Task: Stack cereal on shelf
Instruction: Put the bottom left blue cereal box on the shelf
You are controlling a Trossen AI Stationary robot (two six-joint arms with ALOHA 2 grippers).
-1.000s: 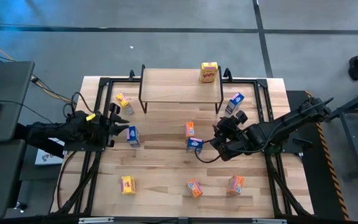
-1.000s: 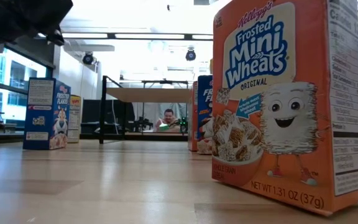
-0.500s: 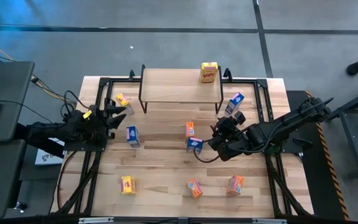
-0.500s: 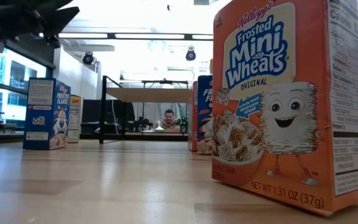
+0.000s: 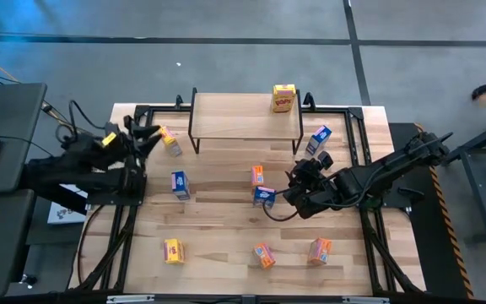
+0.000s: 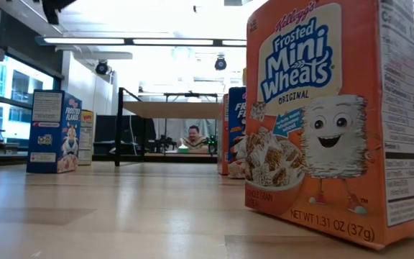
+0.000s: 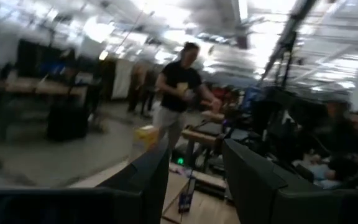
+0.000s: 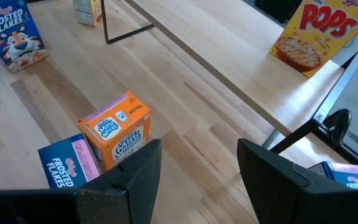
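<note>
- While only one yellow box (image 5: 283, 98) is standing on the shelf (image 5: 243, 116), the other cereal boxes are sitting scattered over the worktop (image 5: 226, 236), so most of the stacking is, as I judge it, waiting to be done.
- The left fingers (image 5: 152, 135) are rising high above the worktop, pointing out across the room; they are standing parted with nothing between them.
- The right fingers (image 8: 197, 165) are standing apart and empty, with an orange box (image 8: 118, 129) and a blue box (image 8: 65, 163) lying just ahead of them, the likeliest next picks.
- Another blue box (image 5: 180, 184) is standing upright below the left fingers on the worktop, clear of them.
- A further blue box (image 5: 318, 139) is leaning by the shelf's far leg, beyond the right fingers.
</note>
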